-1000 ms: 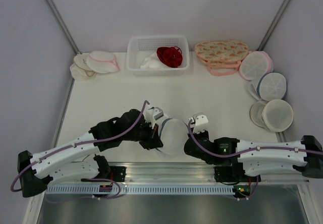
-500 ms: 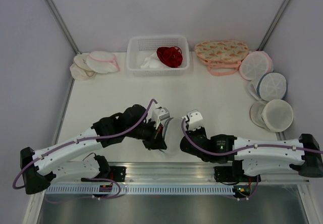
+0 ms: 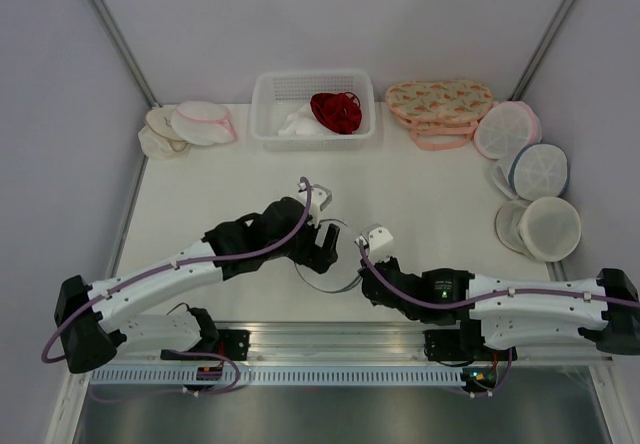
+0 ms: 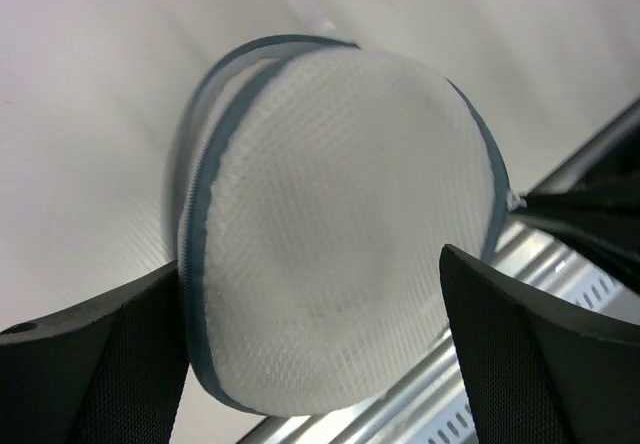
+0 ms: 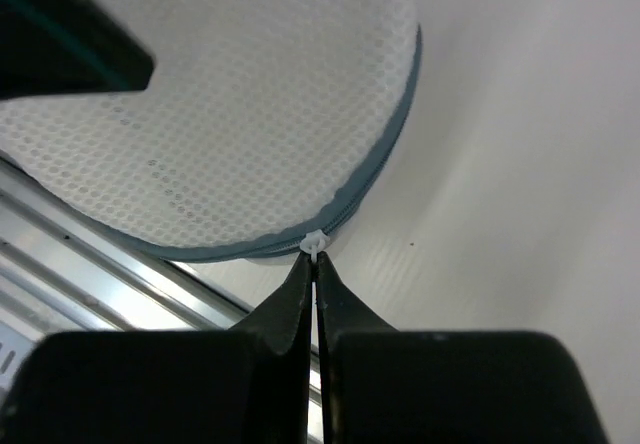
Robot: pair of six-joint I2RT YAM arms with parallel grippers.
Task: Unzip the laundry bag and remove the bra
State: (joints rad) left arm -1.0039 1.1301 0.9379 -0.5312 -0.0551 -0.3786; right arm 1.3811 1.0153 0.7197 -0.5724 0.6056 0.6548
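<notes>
The white table (image 3: 200, 194) carries everything. Both arms reach in from its near edge and meet at the near middle, the left arm (image 3: 170, 274) coming from the left and the right arm (image 3: 520, 299) from the right. At the far edge stands a white slotted basket (image 3: 268, 114) with a red garment (image 3: 337, 111) in it. A flowered pink pouch (image 3: 438, 104) lies to its right.

The laundry bag (image 4: 340, 234), round white mesh with a grey-blue zipper rim (image 5: 385, 154), sits between the two arms close to the near edge of the table. It appears tipped up on one side. The left claw (image 4: 312, 264) is spread wide across it, not holding it. The right claw (image 5: 315, 264) is at the bag's right edge with its fingers pressed together, pinching the small white zipper pull (image 5: 314, 243). The stretch of zipper on show is closed.
</notes>
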